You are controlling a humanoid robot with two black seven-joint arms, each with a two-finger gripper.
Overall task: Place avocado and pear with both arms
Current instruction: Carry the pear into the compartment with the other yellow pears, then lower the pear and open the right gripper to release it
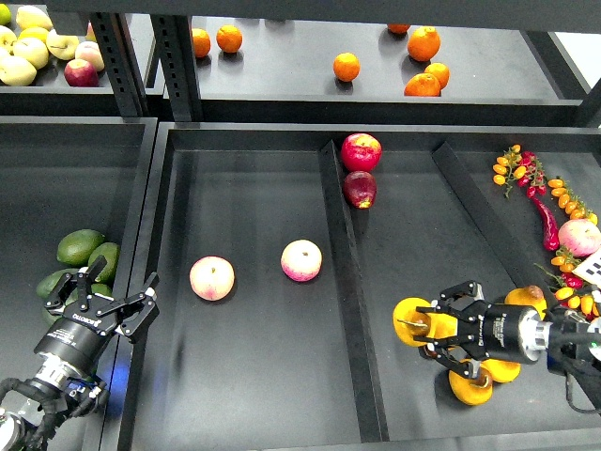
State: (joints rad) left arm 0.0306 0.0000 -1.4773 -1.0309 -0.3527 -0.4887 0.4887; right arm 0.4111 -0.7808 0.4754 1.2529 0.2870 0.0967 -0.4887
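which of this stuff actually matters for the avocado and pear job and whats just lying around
For the job:
avocados at the left gripper
pears at the right gripper, which closes on one pear

Just lying about:
two peaches
red apples
oranges
chillies and small tomatoes
green apples

Left gripper (pixel 119 293) stands with fingers spread, beside the avocados (pixel 83 258) at the left edge, holding nothing; right gripper (pixel 443 329) sits among the pears (pixel 470 383) at lower right, fingers around one pear (pixel 410 321). Two peaches (pixel 212 278) lie apart in the middle tray (pixel 254 395); oranges (pixel 346 67) occupy the upper shelf (pixel 282 80).
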